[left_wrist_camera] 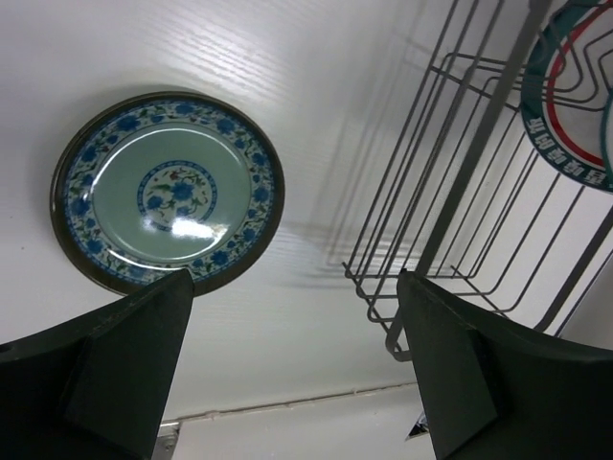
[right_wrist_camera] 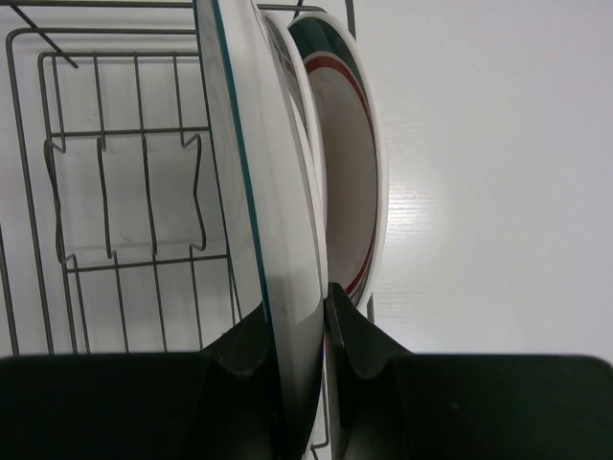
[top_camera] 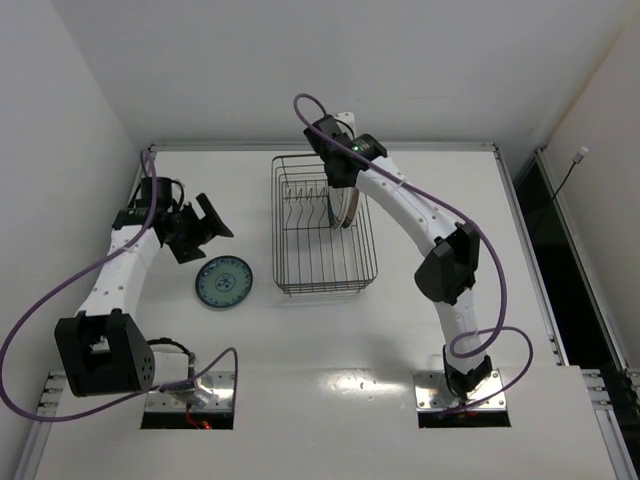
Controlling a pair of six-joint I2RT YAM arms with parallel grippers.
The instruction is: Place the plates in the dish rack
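The small teal patterned plate [top_camera: 224, 282] lies flat on the table left of the black wire dish rack [top_camera: 300, 250]. My left gripper [top_camera: 205, 226] hovers open above and behind it. In the left wrist view the teal plate [left_wrist_camera: 168, 192] shows beyond the spread left gripper [left_wrist_camera: 295, 287], with nothing between its fingers. My right gripper [top_camera: 340, 178] is shut on the rim of a white plate [right_wrist_camera: 278, 211] standing on edge inside the dish rack [right_wrist_camera: 124, 192]. A second plate with a green-and-red rim [right_wrist_camera: 350, 144] stands right behind it.
The rack's near corner wires [left_wrist_camera: 450, 220] and a green-and-red rimmed plate [left_wrist_camera: 575, 105] show at the right of the left wrist view. The table's back edge [top_camera: 320, 146] runs just behind the rack. Walls close in on both sides.
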